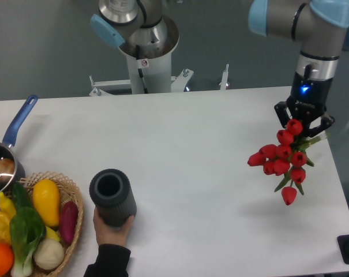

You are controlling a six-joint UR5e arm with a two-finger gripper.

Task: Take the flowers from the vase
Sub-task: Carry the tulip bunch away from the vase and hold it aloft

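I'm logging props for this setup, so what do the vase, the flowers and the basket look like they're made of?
The vase: dark grey, matte, ribbed outside, probably rubber or plastic. No shine shows.
The flowers: uniform bright red buds and stiff green leaves, likely artificial, plastic or fabric.
The basket: tan woven rim, apparently wicker or straw.
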